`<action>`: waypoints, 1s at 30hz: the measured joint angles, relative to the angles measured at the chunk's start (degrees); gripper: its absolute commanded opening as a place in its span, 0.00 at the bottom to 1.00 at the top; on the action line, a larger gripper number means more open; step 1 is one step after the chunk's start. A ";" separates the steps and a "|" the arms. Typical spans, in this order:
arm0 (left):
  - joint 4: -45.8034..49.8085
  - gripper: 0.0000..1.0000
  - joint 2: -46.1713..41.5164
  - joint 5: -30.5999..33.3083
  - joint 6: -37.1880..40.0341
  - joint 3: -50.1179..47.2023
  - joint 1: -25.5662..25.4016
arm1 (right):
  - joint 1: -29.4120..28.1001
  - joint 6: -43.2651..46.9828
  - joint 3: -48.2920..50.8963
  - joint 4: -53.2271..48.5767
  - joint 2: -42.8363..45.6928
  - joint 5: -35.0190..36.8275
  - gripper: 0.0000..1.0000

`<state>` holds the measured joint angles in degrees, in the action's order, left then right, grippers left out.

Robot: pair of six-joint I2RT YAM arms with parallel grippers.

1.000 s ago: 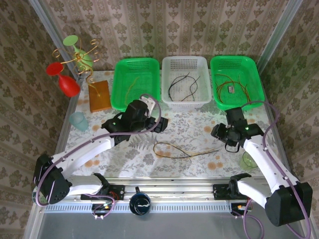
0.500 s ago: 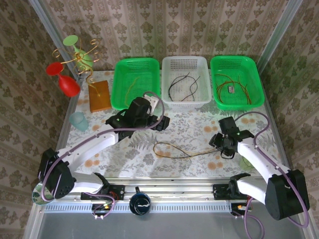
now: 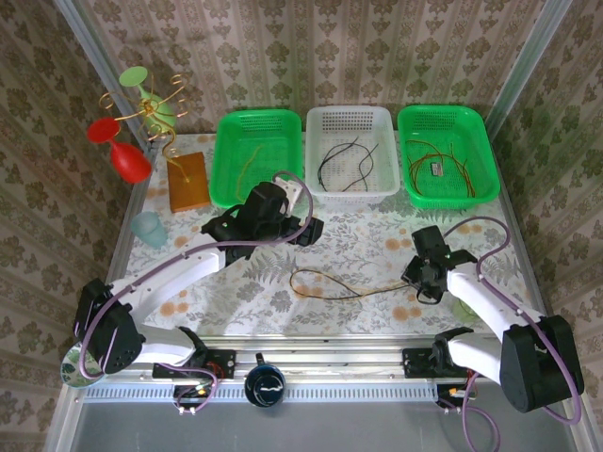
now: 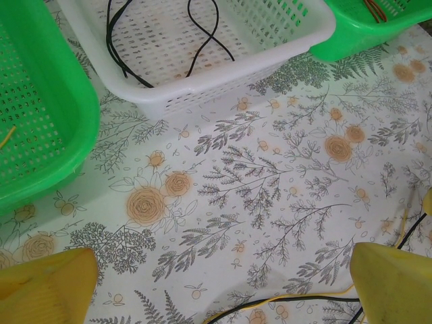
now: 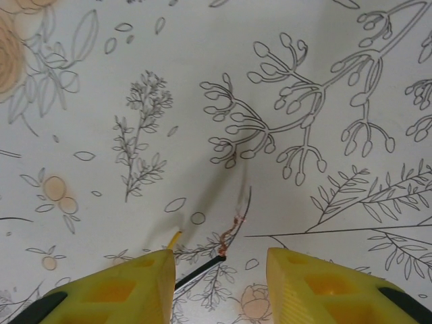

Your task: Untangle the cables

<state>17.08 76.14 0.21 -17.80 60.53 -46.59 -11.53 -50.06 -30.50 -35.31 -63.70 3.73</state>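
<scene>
A black and a yellow-olive cable [image 3: 344,287] lie twisted together in a long loop on the flowered table, between the arms. My right gripper [image 3: 424,282] is low over the loop's right end, open. Between its yellow fingers [image 5: 115,290] lie the black cable's bare copper tip [image 5: 226,250] and the yellow cable's end [image 5: 174,238], neither pinched. My left gripper [image 3: 306,231] hovers wide open behind the loop, whose strand [image 4: 290,302] crosses below its fingertips [image 4: 395,283]. More black cables [image 3: 344,160] lie in the white basket [image 3: 349,193].
Two green baskets [image 3: 224,169] [image 3: 448,201] flank the white one at the back, the right one holding red-orange and yellow wires. A glass rack on a wooden base [image 3: 187,181] and a clear cup [image 3: 148,229] stand at left. A green cup [image 3: 466,306] sits beside the right arm.
My right gripper has come nearer, down onto the loop's right end, and its jaws have narrowed. The left gripper shifted slightly right, still wide open.
</scene>
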 measured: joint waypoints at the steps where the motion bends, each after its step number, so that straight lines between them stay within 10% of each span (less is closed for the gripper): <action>1: 0.00 0.97 0.07 0.00 0.00 0.00 0.00 | 0.00 -0.09 0.04 0.00 -0.02 0.02 0.39; 30: 0.00 0.96 1.11 0.02 0.04 0.87 -0.74 | 0.39 -0.72 0.22 3.50 -4.90 1.27 0.23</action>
<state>17.08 77.25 0.23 -17.76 61.41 -47.33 -11.14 -50.78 -30.28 -31.81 -68.60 4.99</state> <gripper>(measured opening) 0.963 0.253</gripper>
